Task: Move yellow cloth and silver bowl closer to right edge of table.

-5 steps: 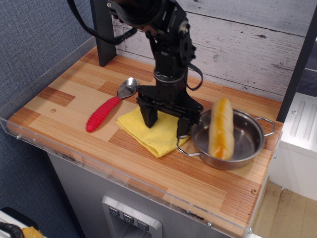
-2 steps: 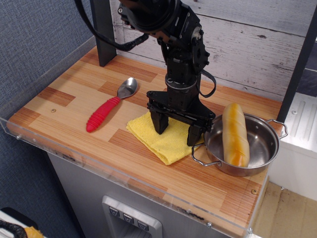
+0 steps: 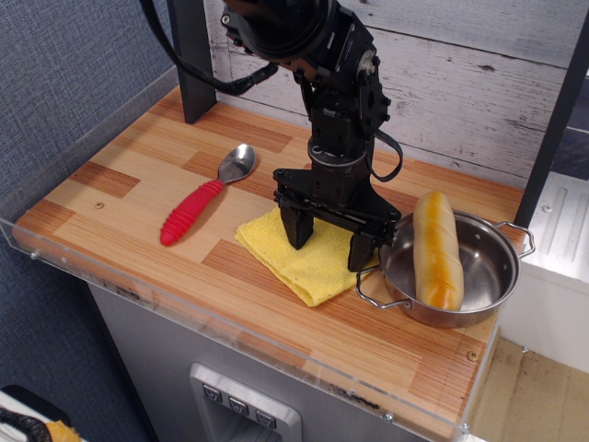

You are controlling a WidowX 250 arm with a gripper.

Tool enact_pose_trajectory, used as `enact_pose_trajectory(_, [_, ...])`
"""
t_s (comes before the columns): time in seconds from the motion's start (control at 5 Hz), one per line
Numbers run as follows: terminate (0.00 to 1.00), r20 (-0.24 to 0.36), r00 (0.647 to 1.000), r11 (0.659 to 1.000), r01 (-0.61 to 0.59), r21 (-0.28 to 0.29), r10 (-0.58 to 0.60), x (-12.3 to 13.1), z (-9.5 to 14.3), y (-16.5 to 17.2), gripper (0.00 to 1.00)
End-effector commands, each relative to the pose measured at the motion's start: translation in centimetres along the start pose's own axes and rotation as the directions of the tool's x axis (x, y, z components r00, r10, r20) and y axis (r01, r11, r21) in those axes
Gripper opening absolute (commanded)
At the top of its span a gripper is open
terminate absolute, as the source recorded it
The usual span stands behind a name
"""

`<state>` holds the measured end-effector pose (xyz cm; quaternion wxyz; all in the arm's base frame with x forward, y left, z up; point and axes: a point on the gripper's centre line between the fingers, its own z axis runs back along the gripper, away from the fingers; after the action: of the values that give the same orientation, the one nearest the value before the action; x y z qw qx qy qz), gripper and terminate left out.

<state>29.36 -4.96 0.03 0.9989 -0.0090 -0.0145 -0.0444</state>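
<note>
Gripper [image 3: 329,238] with fingers spread wide, both tips down on the yellow cloth [image 3: 311,265] at mid-table [image 3: 138,198]. The silver bowl [image 3: 456,269], holding a bread roll [image 3: 437,250], touches the cloth's right edge near the table's right end.

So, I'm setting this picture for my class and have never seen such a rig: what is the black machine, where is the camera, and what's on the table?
The black machine is a robot arm ending in a two-fingered gripper, open and pressing down on the yellow cloth; it grips nothing. One camera looks down from the front. On the wooden table lie a red-handled spoon and, at the right edge, the silver bowl holding a bread roll.
</note>
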Motion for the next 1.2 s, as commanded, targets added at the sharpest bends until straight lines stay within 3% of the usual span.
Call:
enact_pose_trajectory(0.0, [0.0,-0.125,0.981,0.989,0.145,-0.014,-0.145,-2.8,-2.4,-4.5,1.0])
enact_pose_trajectory(0.4, [0.0,-0.015,1.0,0.998,0.003,-0.069,-0.004,-2.2,2.1,-0.8,1.0])
enact_pose_trajectory(0.8, [0.0,0.249,0.968,0.989,-0.004,-0.148,0.041,-0.8,7.9,1.2,1.0])
enact_pose_trajectory(1.0, [0.0,0.276,0.958,0.989,-0.038,-0.144,0.077,-0.5,8.7,1.8,1.0])
